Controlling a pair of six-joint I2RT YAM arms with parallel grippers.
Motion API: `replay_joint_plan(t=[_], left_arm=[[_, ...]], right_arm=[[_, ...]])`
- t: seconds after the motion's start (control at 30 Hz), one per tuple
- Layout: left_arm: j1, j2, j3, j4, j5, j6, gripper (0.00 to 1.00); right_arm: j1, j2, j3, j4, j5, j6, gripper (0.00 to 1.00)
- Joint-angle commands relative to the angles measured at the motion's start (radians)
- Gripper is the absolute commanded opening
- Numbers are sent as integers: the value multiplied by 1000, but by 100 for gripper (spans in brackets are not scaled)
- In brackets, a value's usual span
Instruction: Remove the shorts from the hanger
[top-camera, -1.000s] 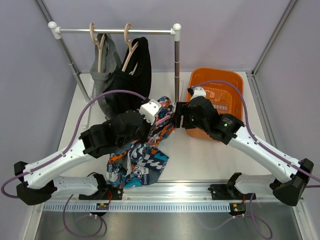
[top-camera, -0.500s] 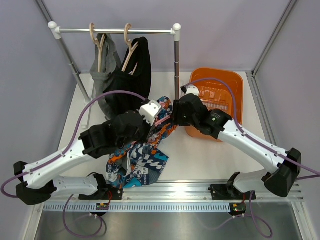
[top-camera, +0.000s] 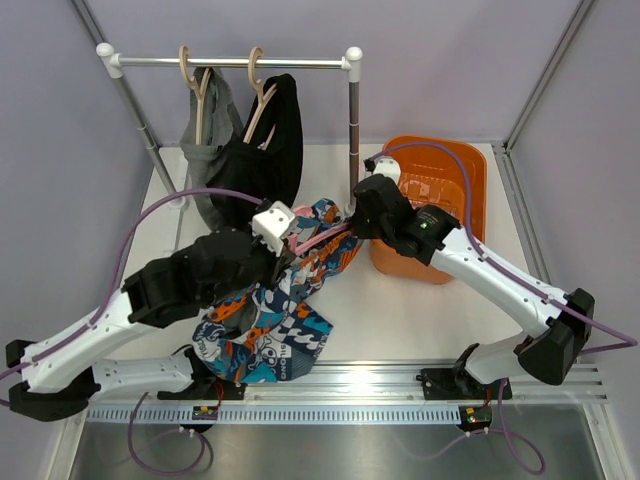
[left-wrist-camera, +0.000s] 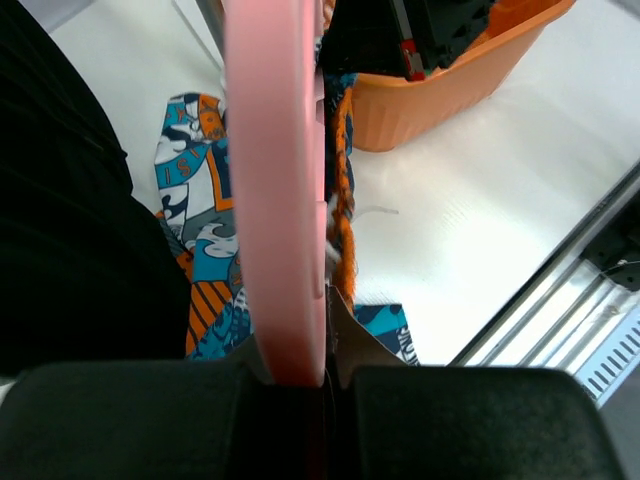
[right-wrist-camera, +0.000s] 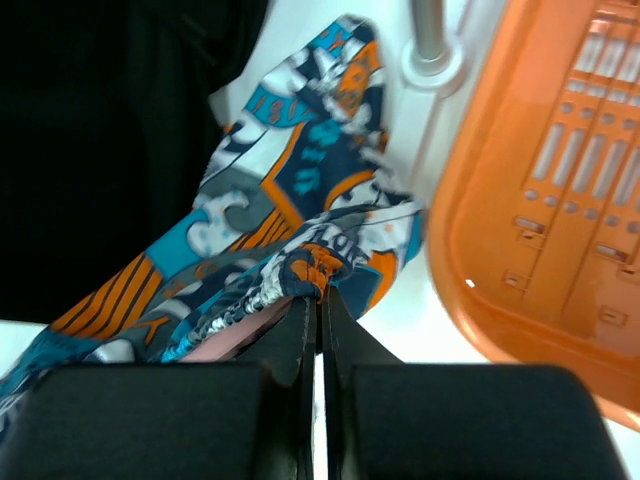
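Item: printed shorts (top-camera: 280, 320), between the arms, trailing to table (top-camera: 400, 310), waistband against pink hanger (left-wrist-camera: 275, 200).
Grip: left gripper (left-wrist-camera: 322, 380) clamped on hanger; right gripper (right-wrist-camera: 320, 315) pinching waistband.
Risk: thin pinch slips, or elastic snags on hanger end, if pulled askew.
Also: 2 more, grey shorts (top-camera: 207, 175) and black shorts (top-camera: 270, 160), on rack (top-camera: 230, 62).

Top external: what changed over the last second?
The left end effector, shut on the pink hanger, drew back to the left, dragging the printed shorts with it. The right end effector, shut on the printed shorts' waistband, edged away from the bases. The grey shorts, black shorts and orange basket stayed put.
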Motion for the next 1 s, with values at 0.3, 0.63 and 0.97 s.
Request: replay_joint_plan(t=[0.3,0.63,0.97], left_arm=[[-8,-215,3,46,29,5,0],[-8,-140,-87,403,-261,-32,0],[-8,78,84,704,-471,78,0]], right_arm=[[-83,-19,28,15,-7,-39,0],[6,-91,54,12,-67,-36,0],[92,-97,220,-68,-96,-70,0]])
